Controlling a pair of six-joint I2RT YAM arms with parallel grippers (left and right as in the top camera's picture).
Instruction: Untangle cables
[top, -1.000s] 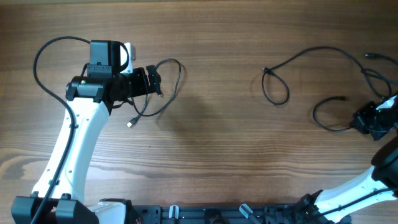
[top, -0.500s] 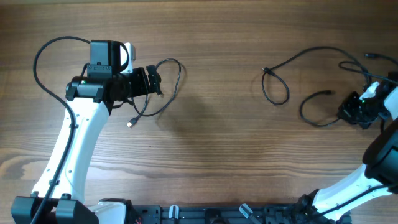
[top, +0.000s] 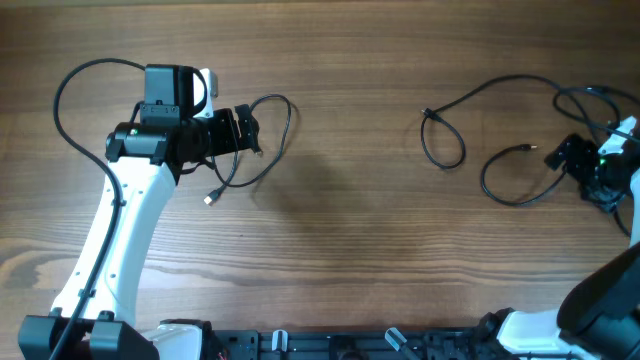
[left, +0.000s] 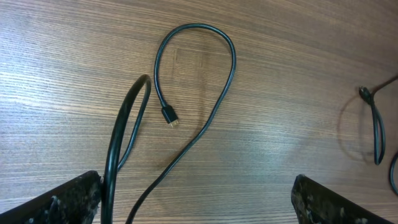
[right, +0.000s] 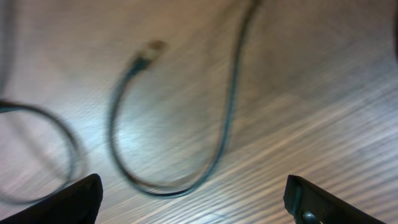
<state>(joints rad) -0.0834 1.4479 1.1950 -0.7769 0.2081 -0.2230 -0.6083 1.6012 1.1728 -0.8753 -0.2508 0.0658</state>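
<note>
Near the left cable (top: 291, 120), my left gripper (top: 256, 130) is open. That cable's loop (left: 234, 62) and plug (left: 170, 117) lie on the wood ahead of it, and one strand (left: 112, 174) runs up beside the left finger (left: 62, 202). At the right edge my right gripper (top: 562, 155) is open with nothing between its jaws, just right of a curved cable (top: 487, 180). The same cable (right: 229, 106) shows blurred in the right wrist view as a U with its plug (right: 146, 53) at the top. Further left, another cable has a small knotted loop (top: 428, 115).
More black cable strands (top: 590, 100) bunch at the far right edge behind the right gripper. The left arm's own thick wire (top: 70, 85) arcs at the far left. The far knotted loop (left: 376, 124) shows at the right of the left wrist view.
My right gripper went from shut to open and let go of the curved cable, then moved toward the back. The cable's free end shifted left. The left arm did not move.
</note>
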